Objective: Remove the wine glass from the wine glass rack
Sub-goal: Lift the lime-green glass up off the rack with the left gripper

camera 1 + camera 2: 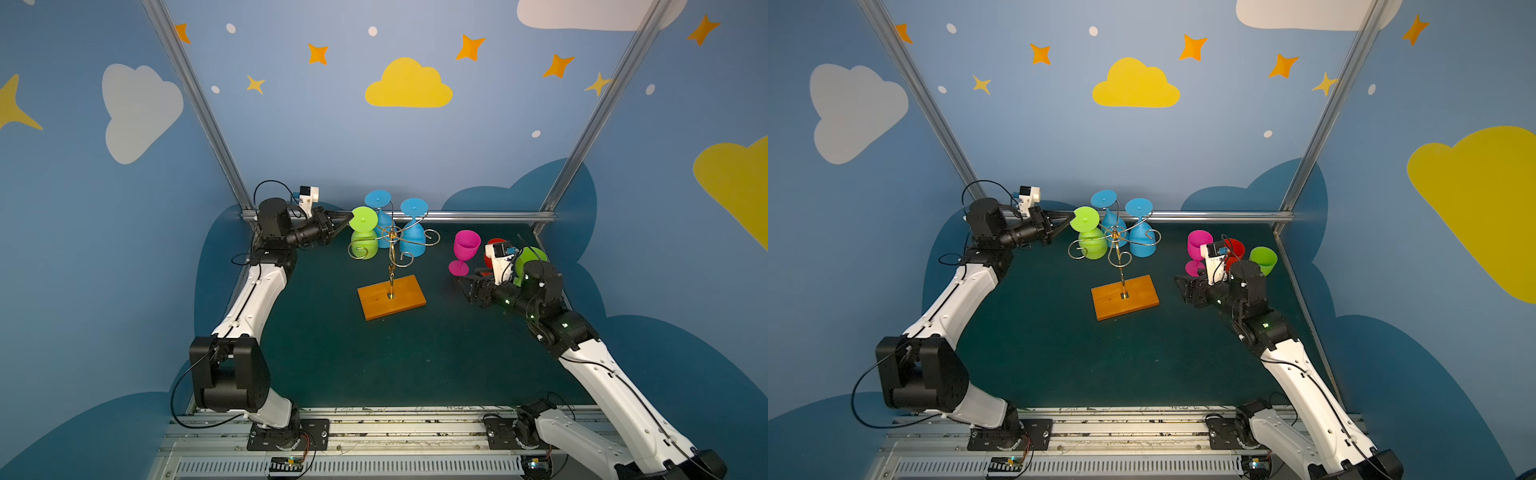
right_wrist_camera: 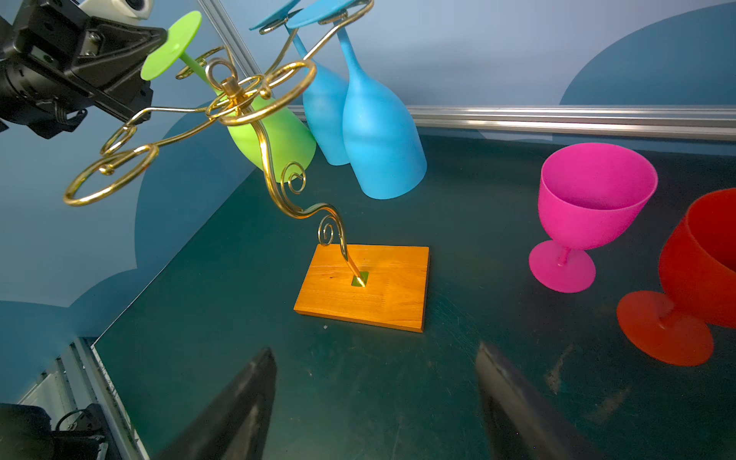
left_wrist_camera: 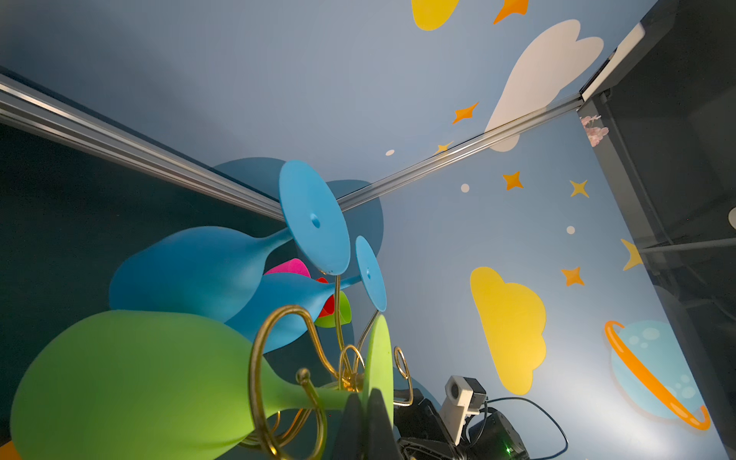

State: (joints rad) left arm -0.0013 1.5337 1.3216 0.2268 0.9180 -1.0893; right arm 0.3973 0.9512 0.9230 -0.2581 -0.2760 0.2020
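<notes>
Left wrist view: my left gripper point(image 3: 364, 402) is pinched tight on the green wine glass point(image 3: 119, 378). My black fingers point(image 3: 350, 426) sit either side of the rim of its thin, flat, round foot. The glass hangs upside down, tilted. Its slim stem passes through a gold wire loop right in front of my fingertips, and the smooth matte bowl swells out beyond that.

The loop belongs to the wine glass rack point(image 2: 271, 179), which is made of thin, shiny gold wire. Curled spiral arms fan out from a hub just past my grip, and a twisting stem drops to a rectangular orange-brown wooden base point(image 2: 366, 286) with visible grain.

On the far side of the hub from my left gripper, two blue wine glasses point(image 2: 382, 135) hang bowl-down. Their disc feet rest on top of the wire, and their tall tapered bowls have the same matte finish.

My right gripper point(image 2: 374, 398) has its jaws spread wide with nothing between them. It sits low over the dark green mat point(image 2: 458, 358), which looks scuffed and dusty here. The wooden base lies straight ahead of its fingers, well apart from them.

Off to the side stands a pink goblet point(image 2: 593, 207), upright, with a wide round bowl, a short stem and a grainy surface. A red goblet point(image 2: 701, 255) of the same shape stands closer to me. In a top view, a lime-green cup point(image 1: 1263, 258) stands beyond my right wrist, next to the red one.
</notes>
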